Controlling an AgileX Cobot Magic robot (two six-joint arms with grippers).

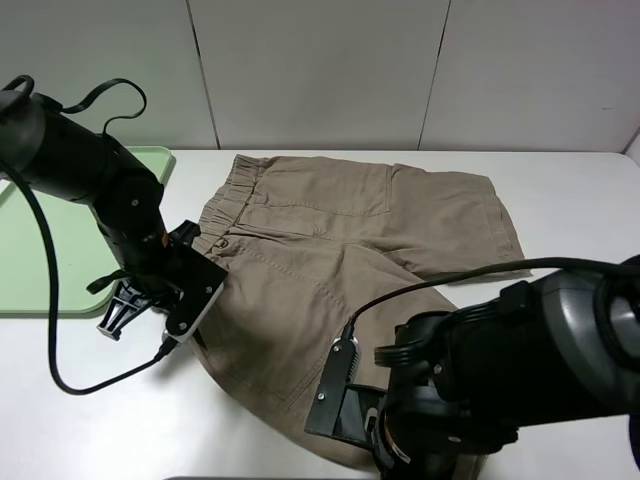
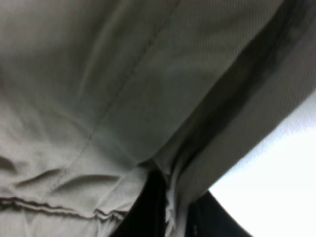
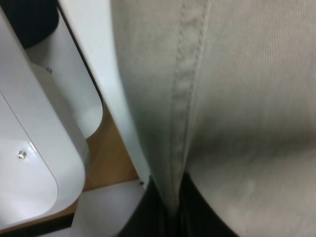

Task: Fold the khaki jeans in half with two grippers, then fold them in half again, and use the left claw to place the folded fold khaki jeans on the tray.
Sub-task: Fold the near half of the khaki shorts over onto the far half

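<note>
The black metal left claw (image 2: 170, 210) is clenching the tan-khaki cotton shorts (image 1: 330, 240) by the waistband, the right claw (image 3: 170, 215) by the near leg.

In the exterior high view the right arm (image 1: 520, 370) runs off the lower and right edges and covers the near leg hem of the khaki jeans (image 1: 330, 240), so its fingertips are out of sight there. The left arm (image 1: 90, 165) hides its own fingertips at the jeans' waistband-side edge and overlaps the tray (image 1: 40, 270), which the picture's edge also cuts off beyond the waistband. Both wrist views are blurred close-ups: the left gripper (image 2: 170, 212) and right gripper (image 3: 170, 210) show only as dark finger stubs cut by the edge, a ridge of jeans cloth pinched between each pair.
</note>
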